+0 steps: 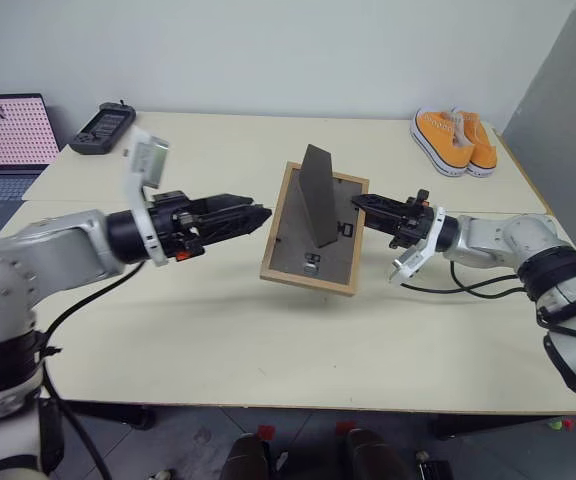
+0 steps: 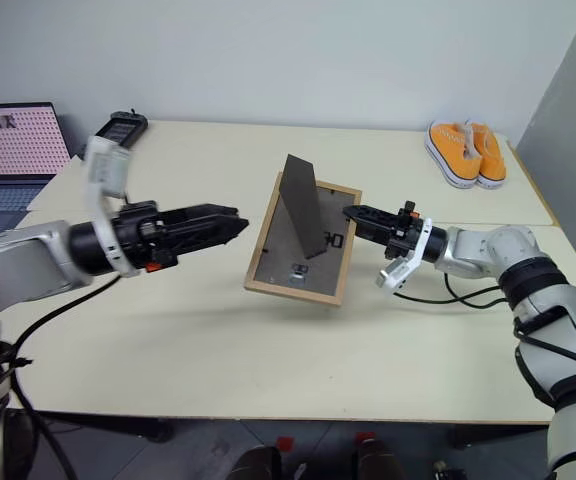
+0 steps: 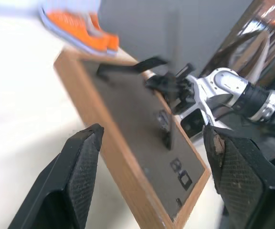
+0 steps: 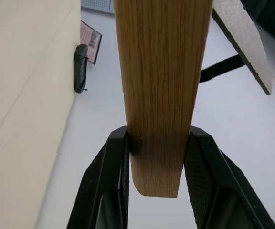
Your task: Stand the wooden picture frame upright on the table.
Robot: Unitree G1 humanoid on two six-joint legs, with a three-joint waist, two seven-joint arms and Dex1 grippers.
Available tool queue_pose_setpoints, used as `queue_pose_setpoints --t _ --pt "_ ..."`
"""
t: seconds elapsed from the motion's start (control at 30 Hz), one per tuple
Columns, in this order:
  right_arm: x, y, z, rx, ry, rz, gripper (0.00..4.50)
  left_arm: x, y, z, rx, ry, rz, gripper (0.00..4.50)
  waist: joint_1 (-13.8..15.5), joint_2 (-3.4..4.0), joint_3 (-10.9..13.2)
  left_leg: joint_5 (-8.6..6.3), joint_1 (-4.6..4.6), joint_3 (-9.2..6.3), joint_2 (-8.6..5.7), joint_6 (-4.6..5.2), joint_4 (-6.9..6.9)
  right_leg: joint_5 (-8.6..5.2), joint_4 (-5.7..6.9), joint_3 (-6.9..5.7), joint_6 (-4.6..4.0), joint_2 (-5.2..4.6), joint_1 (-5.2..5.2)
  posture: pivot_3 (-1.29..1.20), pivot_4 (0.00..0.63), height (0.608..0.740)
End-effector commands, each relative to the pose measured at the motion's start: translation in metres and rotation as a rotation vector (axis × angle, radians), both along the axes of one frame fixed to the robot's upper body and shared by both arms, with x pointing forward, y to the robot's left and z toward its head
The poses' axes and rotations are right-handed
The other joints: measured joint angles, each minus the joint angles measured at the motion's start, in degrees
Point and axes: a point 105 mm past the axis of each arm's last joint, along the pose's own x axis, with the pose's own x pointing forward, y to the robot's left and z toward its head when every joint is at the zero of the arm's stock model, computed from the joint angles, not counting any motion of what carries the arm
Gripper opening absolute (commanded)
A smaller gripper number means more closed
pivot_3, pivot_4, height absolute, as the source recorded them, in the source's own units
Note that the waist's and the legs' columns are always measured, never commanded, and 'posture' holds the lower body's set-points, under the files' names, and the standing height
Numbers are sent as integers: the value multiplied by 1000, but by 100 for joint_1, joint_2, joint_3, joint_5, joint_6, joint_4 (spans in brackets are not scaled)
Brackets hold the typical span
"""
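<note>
The wooden picture frame (image 1: 308, 250) is over the middle of the table (image 1: 218, 340), tilted, with its dark grey back facing up. Its easel stand (image 1: 320, 195) is folded out and sticks up from the back. My right gripper (image 1: 361, 208) is shut on the frame's right edge. In the right wrist view both fingers (image 4: 111, 167) press against the light-wood rim (image 4: 161, 86). My left gripper (image 1: 258, 217) is open, just left of the frame and apart from it. In the left wrist view its fingers (image 3: 80, 162) stand wide, with the frame's back (image 3: 128, 129) ahead of them.
A pair of orange shoes (image 1: 453, 138) lies at the table's far right corner. A black handheld device (image 1: 103, 127) sits at the far left, with an open laptop (image 1: 8, 140) on a lower surface beside it. A grey wall panel (image 1: 568, 120) stands at the right.
</note>
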Motion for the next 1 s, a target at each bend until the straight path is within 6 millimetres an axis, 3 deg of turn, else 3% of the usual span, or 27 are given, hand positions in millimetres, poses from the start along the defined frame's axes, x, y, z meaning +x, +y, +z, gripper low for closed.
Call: queue_pose_setpoints --t 0.03,0.27,0.43,0.57,0.83,1.0 --pt "3 6 23 162 173 29 1364 -32 14 11 21 -132 40 3544 -43 -1 0 -2 0 -1 0 4 0 0 0 0 0 -1 -1 0 150 740" --pt "27 19 9 357 695 -9 1364 -62 25 -32 199 -98 147 3544 -118 -14 6 -6 56 -13 9 9 -7 0 -20 -14 -1 1 73 0 150 740" --pt "26 28 5 450 1140 142 1364 -65 30 -36 198 -107 206 3544 -16 -6 11 -7 93 -39 4 9 -13 -4 -33 -31 -6 2 125 0 150 740" --pt "6 37 -4 430 1405 291 1364 -63 32 -33 190 -118 222 3544 52 -3 12 -7 90 -36 7 9 -16 -6 -36 -29 -9 4 115 0 150 740" --pt "-15 48 -24 462 1680 362 1364 -58 36 -26 176 -138 224 3544 52 -2 14 -7 80 -16 16 9 -26 -10 -34 -12 -13 16 83 0 150 740" --pt "-23 58 -54 458 1764 331 1364 -56 35 -19 168 -149 210 3544 49 -2 13 -8 78 -12 22 9 -30 -12 -36 -8 -14 23 77 0 150 740"
